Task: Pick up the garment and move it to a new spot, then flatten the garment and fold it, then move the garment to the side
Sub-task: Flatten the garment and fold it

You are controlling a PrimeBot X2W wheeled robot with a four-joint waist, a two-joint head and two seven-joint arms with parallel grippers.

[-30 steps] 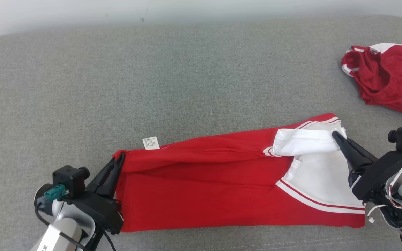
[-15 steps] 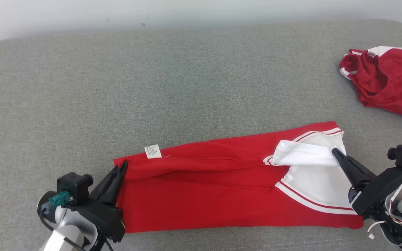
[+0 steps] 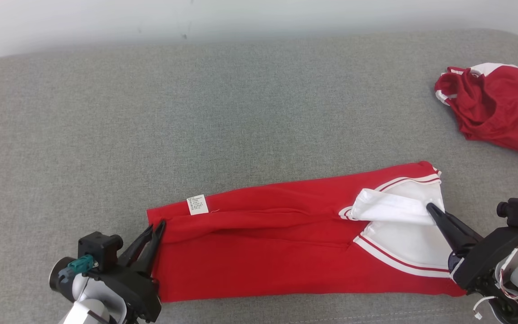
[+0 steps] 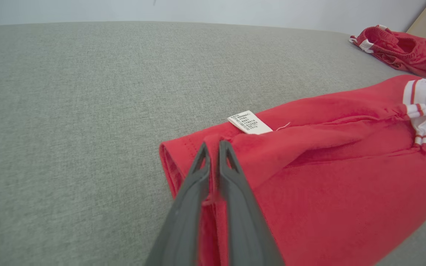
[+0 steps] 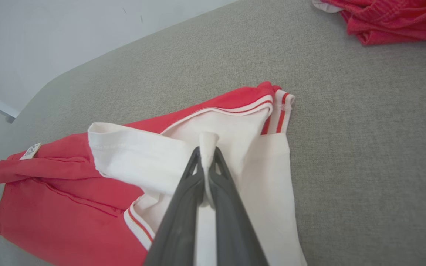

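Drawn back slightly, left tool (image 3: 157,225) pinches the garment (image 3: 263,252) by its red end, right tool (image 3: 429,207) the white.

On the cushion (image 3: 241,112), garment (image 3: 263,252) at front, second garment (image 3: 497,108) well apart at right rear.

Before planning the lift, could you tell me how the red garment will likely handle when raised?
Probably floppy: the red garment lies in soft folds, so its middle would likely sag between the left gripper and right gripper. It looks thin and light. The loose white sleeve may well flop or unfold.
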